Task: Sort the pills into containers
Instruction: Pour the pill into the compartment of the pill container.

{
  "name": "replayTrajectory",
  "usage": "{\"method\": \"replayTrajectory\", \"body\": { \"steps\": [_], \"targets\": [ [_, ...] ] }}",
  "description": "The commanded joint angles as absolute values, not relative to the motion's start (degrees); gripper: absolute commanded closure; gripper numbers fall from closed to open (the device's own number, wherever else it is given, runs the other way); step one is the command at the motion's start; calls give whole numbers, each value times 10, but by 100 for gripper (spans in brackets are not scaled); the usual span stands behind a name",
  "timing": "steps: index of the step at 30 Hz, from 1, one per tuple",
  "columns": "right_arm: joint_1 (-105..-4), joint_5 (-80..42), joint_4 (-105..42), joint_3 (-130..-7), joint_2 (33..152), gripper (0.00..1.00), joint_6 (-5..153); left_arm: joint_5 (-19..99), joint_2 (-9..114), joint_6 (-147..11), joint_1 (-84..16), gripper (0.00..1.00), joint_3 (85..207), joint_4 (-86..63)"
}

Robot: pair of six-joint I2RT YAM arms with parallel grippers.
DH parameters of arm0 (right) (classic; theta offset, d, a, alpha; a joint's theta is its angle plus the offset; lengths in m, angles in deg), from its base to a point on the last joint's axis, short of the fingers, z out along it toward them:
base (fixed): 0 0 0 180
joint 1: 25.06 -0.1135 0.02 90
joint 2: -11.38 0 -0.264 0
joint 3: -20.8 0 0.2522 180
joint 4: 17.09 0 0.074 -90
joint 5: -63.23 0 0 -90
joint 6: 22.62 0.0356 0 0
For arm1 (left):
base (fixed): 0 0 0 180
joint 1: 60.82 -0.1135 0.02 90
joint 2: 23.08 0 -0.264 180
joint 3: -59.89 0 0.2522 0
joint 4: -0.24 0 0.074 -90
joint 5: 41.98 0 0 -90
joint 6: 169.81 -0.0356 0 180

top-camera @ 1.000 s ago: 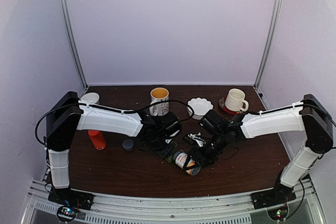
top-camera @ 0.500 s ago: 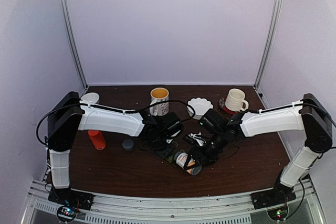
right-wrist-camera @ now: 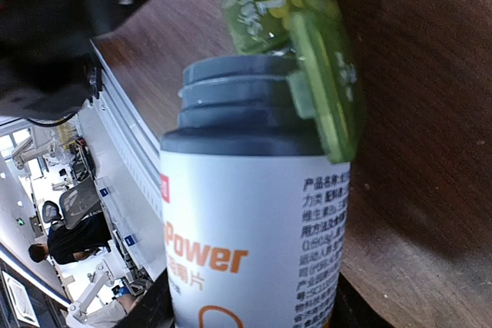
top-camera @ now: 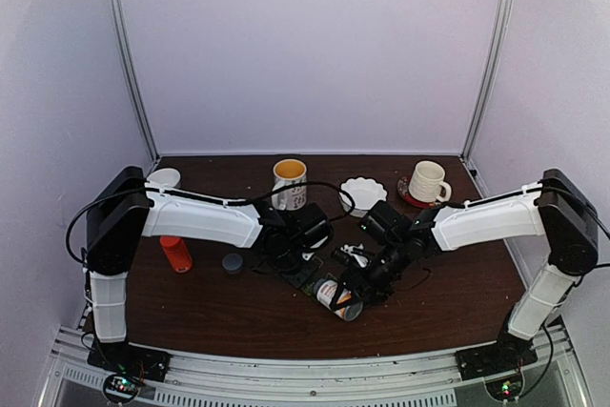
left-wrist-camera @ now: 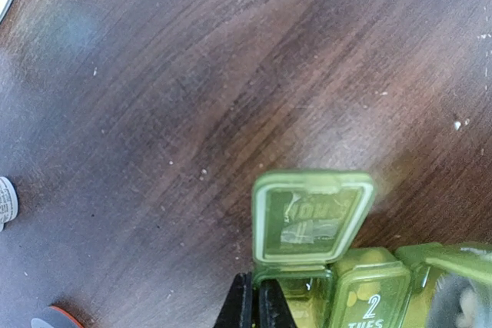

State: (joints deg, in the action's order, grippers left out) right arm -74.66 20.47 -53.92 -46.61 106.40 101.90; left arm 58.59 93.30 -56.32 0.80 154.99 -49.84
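Observation:
The light-green pill box (left-wrist-camera: 374,297) lies on the table between the arms, and it also shows as the pill box (top-camera: 303,276) from above. Its end lid (left-wrist-camera: 313,217) stands open, and yellow pills (left-wrist-camera: 355,294) show through the lid marked 2. My left gripper (left-wrist-camera: 255,305) is shut, with its tips against the box's left end wall. My right gripper (right-wrist-camera: 250,309) is shut on a white pill bottle (right-wrist-camera: 254,228). The bottle is tipped over, and its grey neck (right-wrist-camera: 234,105) rests against the green pill box (right-wrist-camera: 319,74). From above the bottle (top-camera: 335,295) lies low beside my right gripper (top-camera: 367,281).
An orange bottle (top-camera: 175,254) and a dark cap (top-camera: 232,262) stand inside the bend of the left arm. At the back are a white mug (top-camera: 289,184), a white scalloped dish (top-camera: 363,193) and a cream mug (top-camera: 427,182) on a red coaster. The table's near edge is in front of the bottle.
My right gripper has shifted the bottle slightly left, toward the pill box. The left arm has not moved.

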Motion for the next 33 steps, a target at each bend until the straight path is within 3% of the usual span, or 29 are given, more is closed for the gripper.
{"method": "replayTrajectory", "body": {
  "steps": [1,33],
  "targets": [
    [-744,225,-519,-456,1085,100,1028,595,945,-569,13,100,1567,-504],
    [-744,218,-543,-472,1076,100,1011,596,946,-565,17,100,1567,-506]
  ]
}}
